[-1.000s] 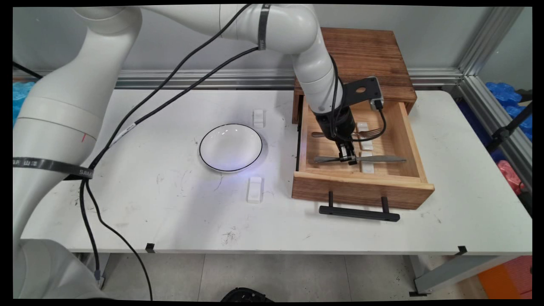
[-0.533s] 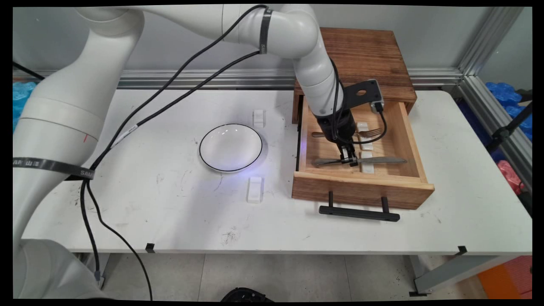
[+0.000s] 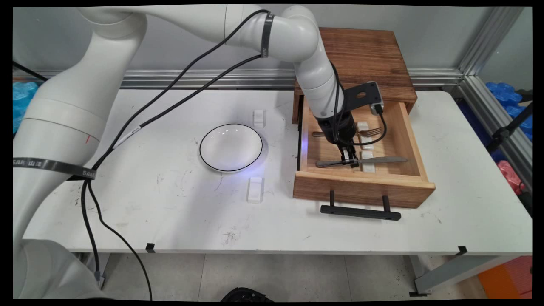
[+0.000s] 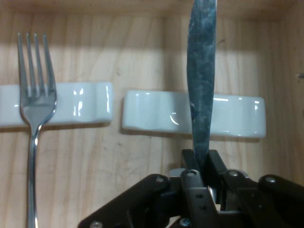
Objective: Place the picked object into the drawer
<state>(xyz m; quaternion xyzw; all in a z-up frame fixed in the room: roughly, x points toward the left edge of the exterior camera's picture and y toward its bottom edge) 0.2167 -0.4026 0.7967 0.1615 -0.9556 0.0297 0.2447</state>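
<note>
Claw reaches down into the open wooden drawer at the right of the white counter, its fingers closed on a table knife partway along its length. In the hand view the knife runs straight up from between the fingers and crosses a white rest. Beside it lies a fork with its neck across a second white rest; in the main view the fork sits farther back in the drawer. Out on the counter, left of the drawer, stands a white bowl with a dark rim, between two more white rests
</note>
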